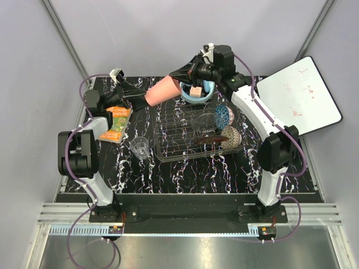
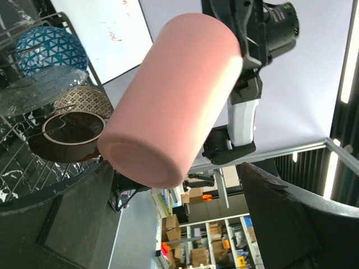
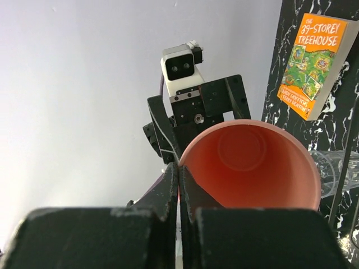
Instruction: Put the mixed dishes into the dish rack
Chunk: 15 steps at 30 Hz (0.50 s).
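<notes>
The pink plastic cup (image 1: 162,89) hangs in the air above the far part of the desk (image 1: 185,174), lying nearly on its side between the 2 arms, just behind the far left corner of the dish rack (image 1: 179,147). The right end effector (image 3: 178,175) is clamped on the cup's rim, with its 2 fingers pressed together on the wall of the open mouth. The left end effector (image 1: 139,100) stands wide apart at the cup's closed base; in the left wrist view the base sits between its 2 dark fingers (image 2: 291,218), and no contact with either finger is visible. The rack rests near the middle of the desk and holds 4 dishes toward its right side: the clear glass plate (image 1: 205,120), the blue patterned bowl (image 1: 224,115) at the far right, the cream speckled bowl (image 1: 231,137) nearer, and the dark brown plate (image 1: 210,139) beside it. The clear glass tumbler (image 1: 140,147) stands upright on the desk just left of the rack. A light blue bowl (image 1: 205,96) holding a cube (image 1: 196,89) sits behind the rack, under the right arm's wrist. An orange-green booklet (image 1: 116,123) lies at the left of the desk, and a white board (image 1: 297,95) leans at the right.
</notes>
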Each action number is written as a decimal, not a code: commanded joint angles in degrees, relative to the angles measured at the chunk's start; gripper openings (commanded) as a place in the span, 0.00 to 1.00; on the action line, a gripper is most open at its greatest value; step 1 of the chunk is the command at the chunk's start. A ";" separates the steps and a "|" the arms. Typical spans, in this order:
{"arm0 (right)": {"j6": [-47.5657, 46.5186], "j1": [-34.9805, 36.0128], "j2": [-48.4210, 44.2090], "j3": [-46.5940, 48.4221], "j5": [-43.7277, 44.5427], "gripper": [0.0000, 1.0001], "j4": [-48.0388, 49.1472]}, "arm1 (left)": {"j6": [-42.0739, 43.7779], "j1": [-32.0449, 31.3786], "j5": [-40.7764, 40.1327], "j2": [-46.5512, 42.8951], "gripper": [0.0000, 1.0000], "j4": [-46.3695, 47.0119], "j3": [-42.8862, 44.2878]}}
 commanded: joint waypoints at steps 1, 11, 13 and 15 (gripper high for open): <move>1.75 -0.75 -4.66 0.02 -2.67 0.00 4.83 | -4.41 0.36 -0.29 -1.59 0.99 22.45 -0.06; 5.00 -0.93 -4.22 -1.64 -3.82 0.00 8.78 | -0.81 -0.16 -2.04 -2.65 0.99 21.05 -3.85; 5.71 -0.93 -4.22 -2.43 -4.08 0.00 9.75 | 0.60 -0.16 -2.92 -3.17 0.99 19.99 -3.93; 6.67 -0.93 -4.39 -3.58 -4.17 0.00 10.80 | 1.39 -0.60 -3.45 -3.35 0.99 18.76 -3.32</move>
